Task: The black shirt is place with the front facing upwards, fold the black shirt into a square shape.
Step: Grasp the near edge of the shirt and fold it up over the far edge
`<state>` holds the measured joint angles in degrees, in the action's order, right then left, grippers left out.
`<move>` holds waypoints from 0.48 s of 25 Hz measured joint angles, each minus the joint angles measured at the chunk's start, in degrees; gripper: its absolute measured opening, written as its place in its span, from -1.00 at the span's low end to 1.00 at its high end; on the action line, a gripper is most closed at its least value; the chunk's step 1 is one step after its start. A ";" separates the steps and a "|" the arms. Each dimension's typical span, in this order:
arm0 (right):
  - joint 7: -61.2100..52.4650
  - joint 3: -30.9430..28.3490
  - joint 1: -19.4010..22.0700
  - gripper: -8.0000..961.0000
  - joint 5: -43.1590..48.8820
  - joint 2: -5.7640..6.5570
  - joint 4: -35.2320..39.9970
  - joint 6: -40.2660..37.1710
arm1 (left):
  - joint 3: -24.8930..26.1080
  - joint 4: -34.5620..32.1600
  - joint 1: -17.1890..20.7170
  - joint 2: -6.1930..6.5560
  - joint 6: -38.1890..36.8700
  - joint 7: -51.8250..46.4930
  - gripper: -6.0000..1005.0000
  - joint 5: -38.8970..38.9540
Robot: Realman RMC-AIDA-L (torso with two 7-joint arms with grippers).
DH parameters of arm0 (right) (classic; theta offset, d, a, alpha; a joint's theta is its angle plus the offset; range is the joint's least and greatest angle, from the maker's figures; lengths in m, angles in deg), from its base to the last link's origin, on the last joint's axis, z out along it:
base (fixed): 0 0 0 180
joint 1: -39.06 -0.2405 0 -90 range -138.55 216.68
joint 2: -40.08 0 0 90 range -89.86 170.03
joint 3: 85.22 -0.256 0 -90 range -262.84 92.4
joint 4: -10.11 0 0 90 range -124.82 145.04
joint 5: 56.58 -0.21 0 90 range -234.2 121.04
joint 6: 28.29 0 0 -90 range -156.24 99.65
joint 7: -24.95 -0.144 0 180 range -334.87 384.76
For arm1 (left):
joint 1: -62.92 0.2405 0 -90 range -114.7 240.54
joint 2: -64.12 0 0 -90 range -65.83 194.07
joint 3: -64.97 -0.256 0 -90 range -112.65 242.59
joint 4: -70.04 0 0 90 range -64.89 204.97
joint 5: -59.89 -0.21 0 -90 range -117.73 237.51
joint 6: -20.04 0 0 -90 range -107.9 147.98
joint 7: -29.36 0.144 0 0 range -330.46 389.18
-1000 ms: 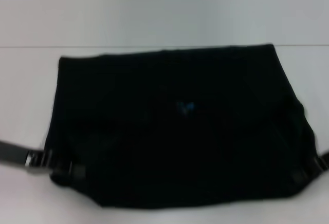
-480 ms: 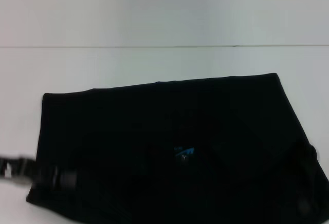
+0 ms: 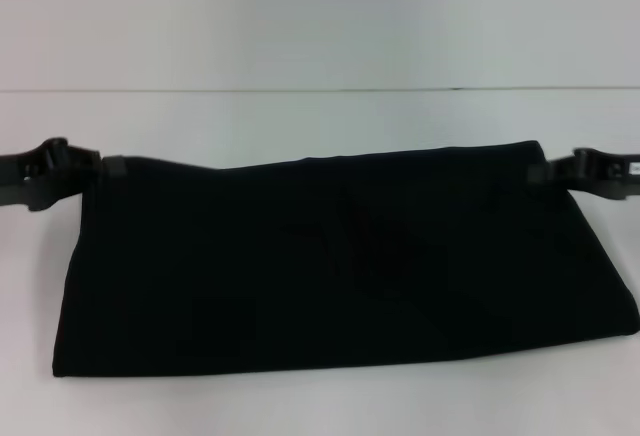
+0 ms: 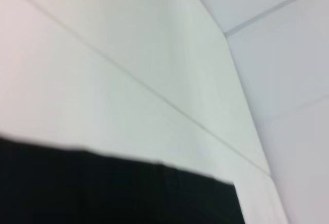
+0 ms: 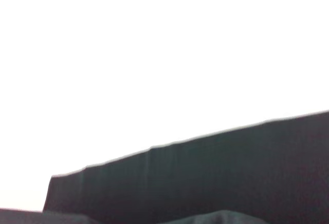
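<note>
The black shirt (image 3: 340, 266) lies on the white table as a wide, low band, folded over itself, with no print or label showing. My left gripper (image 3: 108, 167) is at its far left corner and my right gripper (image 3: 545, 171) at its far right corner, each pinching the cloth's top edge. The left wrist view shows a strip of the black shirt (image 4: 118, 193) against the white surface. In the right wrist view, the black shirt (image 5: 216, 178) shows with a straight folded edge. Neither wrist view shows its own fingers.
The white table (image 3: 320, 121) extends beyond the shirt to a seam line (image 3: 320, 89) at the back, with more white table behind. A narrow strip of table shows in front of the shirt's near edge.
Both grippers moved from the shirt's near corners to its far corners, carrying the cloth over. The blue neck label is now covered and the shirt is a shorter band.
</note>
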<state>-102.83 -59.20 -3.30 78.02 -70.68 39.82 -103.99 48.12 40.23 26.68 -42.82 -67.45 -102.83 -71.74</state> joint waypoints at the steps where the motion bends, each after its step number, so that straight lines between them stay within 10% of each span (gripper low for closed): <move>1: 0.35 0.00 -0.26 -0.94 -0.94 -0.67 -0.07 1.85 | -0.03 -0.08 -0.44 -0.37 1.70 0.27 -0.82 0.06; 12: 6.30 0.32 -3.77 -0.94 -6.38 -5.35 -0.53 18.76 | -0.70 0.19 -1.91 -2.62 18.06 2.51 -0.80 0.03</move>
<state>-96.53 -58.88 -7.07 71.63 -76.02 39.29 -85.23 47.42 40.42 24.78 -45.44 -49.39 -100.32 -71.71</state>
